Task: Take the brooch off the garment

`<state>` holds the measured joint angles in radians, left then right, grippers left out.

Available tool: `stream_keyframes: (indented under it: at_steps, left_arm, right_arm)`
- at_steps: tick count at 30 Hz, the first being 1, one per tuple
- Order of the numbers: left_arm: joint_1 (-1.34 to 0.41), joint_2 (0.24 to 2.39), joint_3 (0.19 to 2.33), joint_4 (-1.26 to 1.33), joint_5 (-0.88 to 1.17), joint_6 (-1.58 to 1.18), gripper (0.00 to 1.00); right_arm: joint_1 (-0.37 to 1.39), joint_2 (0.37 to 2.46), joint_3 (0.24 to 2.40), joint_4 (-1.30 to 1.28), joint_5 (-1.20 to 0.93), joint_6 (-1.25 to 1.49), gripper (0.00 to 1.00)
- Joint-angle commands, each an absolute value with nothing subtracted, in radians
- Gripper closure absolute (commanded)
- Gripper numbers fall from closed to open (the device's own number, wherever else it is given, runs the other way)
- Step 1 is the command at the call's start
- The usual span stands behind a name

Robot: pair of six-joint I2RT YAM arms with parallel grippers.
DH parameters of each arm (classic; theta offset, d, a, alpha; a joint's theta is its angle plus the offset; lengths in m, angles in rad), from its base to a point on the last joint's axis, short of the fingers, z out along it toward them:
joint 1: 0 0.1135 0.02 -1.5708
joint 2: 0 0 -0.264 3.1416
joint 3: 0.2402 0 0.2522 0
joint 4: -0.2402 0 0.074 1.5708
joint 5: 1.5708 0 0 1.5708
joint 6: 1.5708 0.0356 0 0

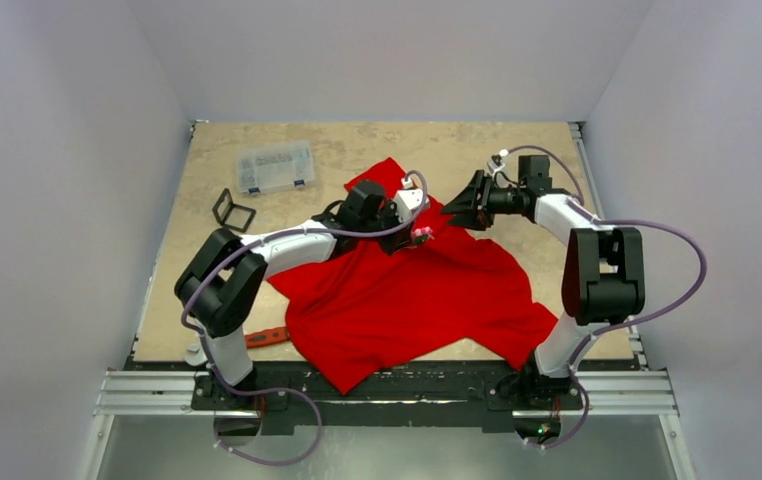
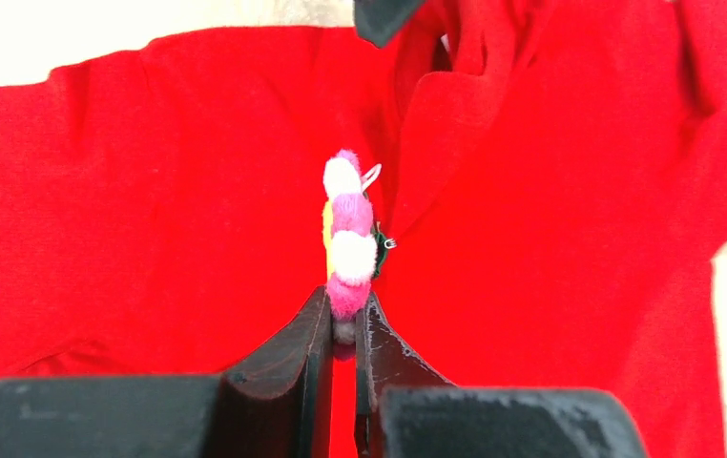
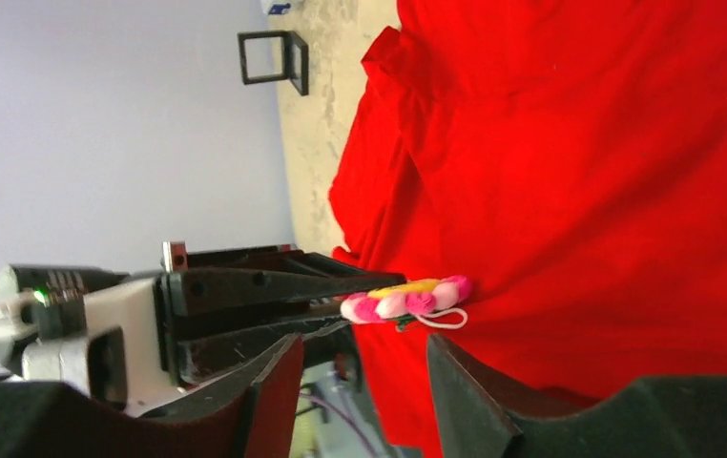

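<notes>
Jaws of the left gripper (image 2: 341,329) pinch the brooch (image 2: 348,239) by its rim, edge-on, flower standing out beyond the tips, beside a fold of the shirt (image 1: 407,300), midway across the bench (image 1: 377,145). Right gripper (image 3: 364,382), half open and empty, faces it close by; open room lies toward the far edge.

One garment (image 1: 407,300) is lying on one table (image 1: 517,150), and one brooch (image 2: 348,239) is showing against it. One clear box (image 1: 274,167), one black frame (image 1: 233,211) and one red-handled tool (image 1: 267,337) are sitting alongside. Two grippers are showing, one left gripper (image 2: 345,307) and one right gripper (image 3: 364,351).
</notes>
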<state>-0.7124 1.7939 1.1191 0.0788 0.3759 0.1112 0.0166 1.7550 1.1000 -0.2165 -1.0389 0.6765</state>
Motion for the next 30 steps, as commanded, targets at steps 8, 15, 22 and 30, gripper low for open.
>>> stream_keyframes:
  at_steps: [8,15,22,30]
  left_arm:
    - [-0.672,1.775,1.164,0.146,0.613,-0.159,1.0]
    - [-0.635,1.8,1.191,0.154,0.703,-0.241,1.0]
    - [-0.626,1.815,1.198,0.197,0.796,-0.313,1.0]
    - [-0.614,1.83,1.225,0.167,0.965,-0.227,1.0]
  right_arm:
    - [0.016,1.71,1.076,-0.399,-0.902,0.214,0.66]
    - [0.017,1.682,1.045,-0.422,-0.962,0.054,0.54]
    - [0.016,1.625,1.048,-0.464,-1.053,-0.153,0.37]
    - [0.016,1.568,1.072,-0.729,-1.167,-0.722,0.27]
